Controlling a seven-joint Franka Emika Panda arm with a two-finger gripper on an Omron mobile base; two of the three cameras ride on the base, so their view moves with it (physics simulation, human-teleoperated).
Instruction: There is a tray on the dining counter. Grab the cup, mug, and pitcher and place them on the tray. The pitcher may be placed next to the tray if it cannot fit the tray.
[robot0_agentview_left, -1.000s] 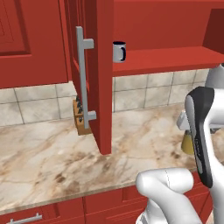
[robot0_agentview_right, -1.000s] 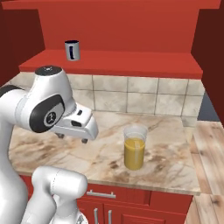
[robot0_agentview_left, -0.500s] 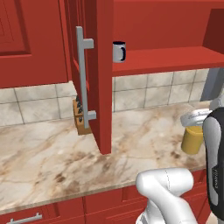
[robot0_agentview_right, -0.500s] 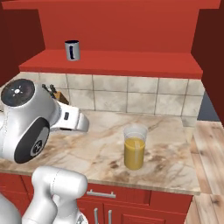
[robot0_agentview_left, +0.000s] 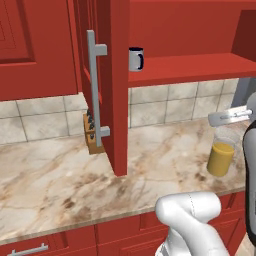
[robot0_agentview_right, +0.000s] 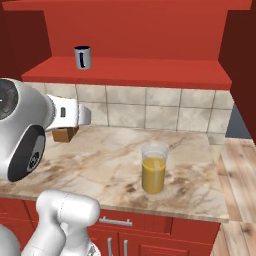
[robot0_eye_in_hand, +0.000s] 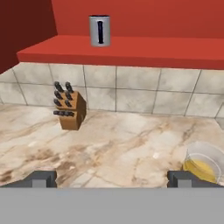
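Tool (robot0_eye_in_hand: 112, 178) spread wide, empty, aimed over the surface (robot0_eye_in_hand: 122, 140): mug (robot0_eye_in_hand: 99, 30) high on shelf (robot0_eye_in_hand: 144, 48) (hard reach), pitcher (robot0_eye_in_hand: 204, 162) nearest.

Clear glass pitcher (robot0_agentview_right: 153, 168), grey metallic mug (robot0_agentview_right: 82, 57) w/ dark handle, wood knife block (robot0_eye_in_hand: 70, 110), veined marble counter (robot0_agentview_right: 100, 165).

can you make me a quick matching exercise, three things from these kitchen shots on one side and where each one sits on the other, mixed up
Things:
1. mug
2. pitcher
3. knife block

Places:
A. on the marble wall counter, out near its front edge
B. up on the red shelf above the tiles
C. on the counter, back near the tiled wall

Pairs: 1-B, 2-A, 3-C
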